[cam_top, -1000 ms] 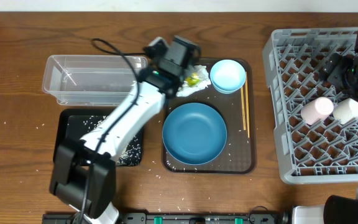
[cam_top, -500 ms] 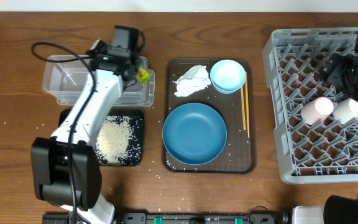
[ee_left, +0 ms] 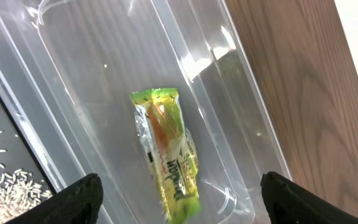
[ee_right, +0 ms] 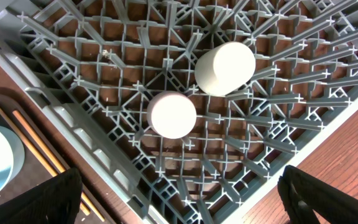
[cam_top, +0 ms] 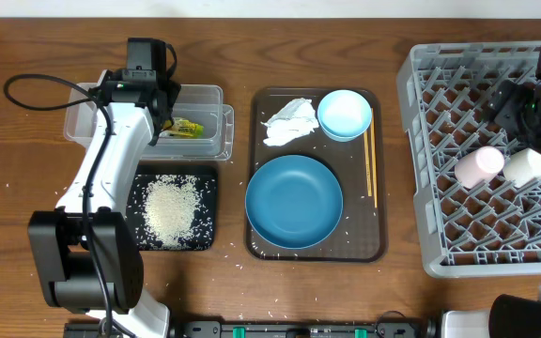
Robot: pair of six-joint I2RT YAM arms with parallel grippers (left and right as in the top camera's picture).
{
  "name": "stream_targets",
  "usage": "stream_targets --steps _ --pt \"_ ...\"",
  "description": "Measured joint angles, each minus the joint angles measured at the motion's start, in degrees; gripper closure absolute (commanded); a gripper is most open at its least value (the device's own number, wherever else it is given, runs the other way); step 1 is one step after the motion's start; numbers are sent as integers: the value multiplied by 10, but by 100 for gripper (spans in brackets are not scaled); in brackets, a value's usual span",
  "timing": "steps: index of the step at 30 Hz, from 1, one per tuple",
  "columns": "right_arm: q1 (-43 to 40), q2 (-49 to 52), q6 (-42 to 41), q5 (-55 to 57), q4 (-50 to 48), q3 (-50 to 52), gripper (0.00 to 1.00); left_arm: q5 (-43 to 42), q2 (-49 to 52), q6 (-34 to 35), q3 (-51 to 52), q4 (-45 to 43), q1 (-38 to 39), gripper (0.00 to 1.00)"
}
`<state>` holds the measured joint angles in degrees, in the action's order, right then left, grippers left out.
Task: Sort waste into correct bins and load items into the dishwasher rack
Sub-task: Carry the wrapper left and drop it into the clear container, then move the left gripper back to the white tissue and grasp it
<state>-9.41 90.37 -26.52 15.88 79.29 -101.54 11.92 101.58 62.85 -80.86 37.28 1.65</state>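
The green-and-yellow snack wrapper [cam_top: 186,128] [ee_left: 166,152] lies loose inside the clear tub [cam_top: 209,141] [ee_left: 241,93]. Above it my left gripper [cam_top: 162,115] [ee_left: 179,202] is open, both fingers clear of the wrapper. White rice [cam_top: 172,208] is heaped in the black tray [cam_top: 205,178]. The tissue [cam_top: 287,122], light-blue bowl [cam_top: 345,114], dark-blue bowl [cam_top: 294,201] and chopsticks [cam_top: 371,164] are on the brown tray. The pink cup [ee_right: 172,114] and white cup [ee_right: 225,68] sit in the grey rack [cam_top: 421,169] [ee_right: 104,93]. My right gripper [ee_right: 179,199] hangs open over the rack, holding nothing.
Stray rice grains [cam_top: 242,266] dot the wood around the trays. The brown serving tray [cam_top: 379,246] lies between the bins and the rack. The left arm's cable [cam_top: 36,84] loops over the table's far left.
My left arm swung left from the serving tray to the clear tub with the wrapper, then opened; the wrapper now lies in the tub. The right arm has not moved.
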Motion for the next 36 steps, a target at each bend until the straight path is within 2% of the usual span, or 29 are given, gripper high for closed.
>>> stream_targets --steps 5,9,13,20,25,31,36 --pt "0 0 0 0 0 0 1 -53 0 -9 0 -2 1 15" --pt "0 0 0 0 0 0 1 -128 0 -66 0 -30 16 15" --pt "0 0 0 0 0 0 1 -163 0 -118 0 -34 60 15" --pt "0 0 0 0 0 0 1 -113 0 -162 0 -56 163 15" --pt "0 0 0 0 0 0 1 -66 0 -240 0 -84 221 14" --pt "0 0 0 0 0 0 1 -50 3 -326 1 -106 257 14" --pt "0 0 0 0 0 0 1 -55 38 -368 1 -118 259 14"
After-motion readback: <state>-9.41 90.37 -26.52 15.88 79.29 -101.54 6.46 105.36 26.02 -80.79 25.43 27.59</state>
